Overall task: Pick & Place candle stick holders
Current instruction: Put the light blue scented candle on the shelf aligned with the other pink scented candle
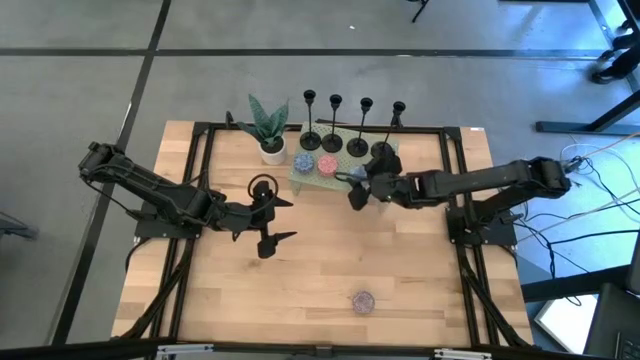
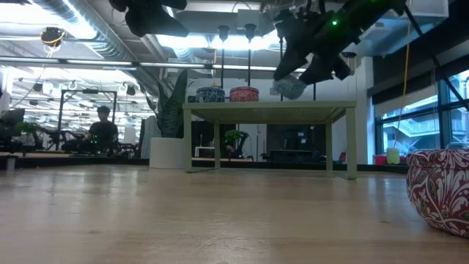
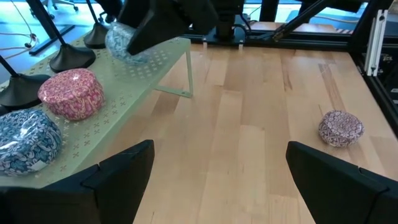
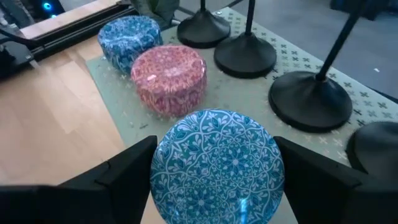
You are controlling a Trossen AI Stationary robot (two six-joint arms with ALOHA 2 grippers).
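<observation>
Four black candle stick holders (image 1: 335, 138) stand by their disc bases in a row on the far part of a low green stand (image 1: 300, 178). Their bases also show in the right wrist view (image 4: 309, 99). My right gripper (image 1: 355, 190) is shut on a round tin with a light blue pattern (image 4: 217, 165), over the stand's near right part, just in front of the holders. My left gripper (image 1: 265, 215) is open and empty above the table, to the left of the stand and a little nearer than it. My right gripper pinches the blue patterned tin by its round side wall (image 4: 163, 168) between its two fingers (image 4: 127, 171), one on each opposite side. It comes from the table's right side, slanting down. The tin is lifted clear, above the level of the stand's top (image 2: 289, 86).
A dark blue tin (image 4: 129, 38) and a pink tin (image 4: 171, 74) sit on the stand's near part. A potted plant (image 1: 268, 128) stands to the left of the stand. A purple patterned tin (image 1: 362, 300) lies on the table near the front edge.
</observation>
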